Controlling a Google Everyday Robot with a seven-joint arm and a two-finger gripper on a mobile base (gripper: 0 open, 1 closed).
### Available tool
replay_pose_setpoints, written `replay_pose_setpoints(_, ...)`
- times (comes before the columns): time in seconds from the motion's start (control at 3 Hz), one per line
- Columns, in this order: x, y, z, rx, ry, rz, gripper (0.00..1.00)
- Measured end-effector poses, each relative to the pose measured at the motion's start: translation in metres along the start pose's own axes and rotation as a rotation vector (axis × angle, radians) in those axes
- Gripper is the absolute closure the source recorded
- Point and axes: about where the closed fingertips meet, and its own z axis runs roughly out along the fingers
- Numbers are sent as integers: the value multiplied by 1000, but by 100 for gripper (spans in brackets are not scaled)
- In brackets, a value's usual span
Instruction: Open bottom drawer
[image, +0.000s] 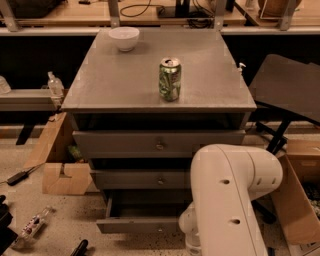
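already partly out | bottom drawer (135, 225) juts from the cabinet (125, 145) base | gripper hidden behind the white arm (230, 200) at lower right, grip state cannot tell | risk: a jerky pull rocks the cabinet, toppling the can (170, 79) near the top's front edge

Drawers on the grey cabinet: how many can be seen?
3: top drawer under the tabletop; middle drawer below it; bottom drawer lowest, pulled out. The arm covers the lower two's right ends and hides the end effector.
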Motion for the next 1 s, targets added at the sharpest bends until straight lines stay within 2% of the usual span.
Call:
replay_pose_setpoints(0.33,3,9,7,-5,-29,-23,100)
replay_pose_setpoints(0.67,-1,-4,-10,88,-67,-77,100)
replay_pose_setpoints(1.0,-4,-57,-48,273,-164,-118,98)
